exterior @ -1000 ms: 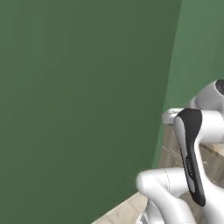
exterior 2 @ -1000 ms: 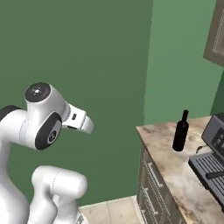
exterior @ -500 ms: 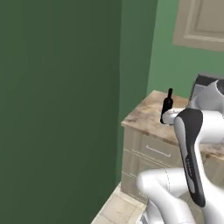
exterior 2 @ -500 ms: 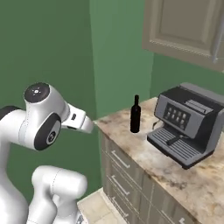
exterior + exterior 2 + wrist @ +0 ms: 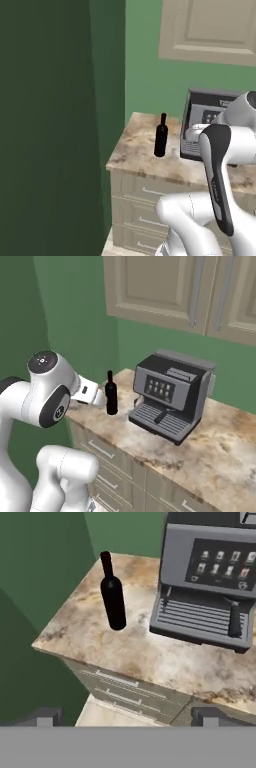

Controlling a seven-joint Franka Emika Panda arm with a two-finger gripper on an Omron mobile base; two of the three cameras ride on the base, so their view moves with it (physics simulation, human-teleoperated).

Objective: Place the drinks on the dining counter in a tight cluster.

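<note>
Wine bottle (image 5: 113, 594) upright on marbled counter (image 5: 145, 657) beside coffee machine (image 5: 210, 582); jaws wide open.

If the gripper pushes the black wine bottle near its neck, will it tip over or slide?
The wine bottle stands upright, tall and slim on a narrow base, so a high push would probably tip it. Its glossy surface looks slippery. It would likely roll once down.

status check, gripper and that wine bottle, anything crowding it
Gripper open, empty, short of the counter. Black wine bottle upright near the counter's corner, untouched. Coffee machine stands beside it, apart; approach side clear.
</note>
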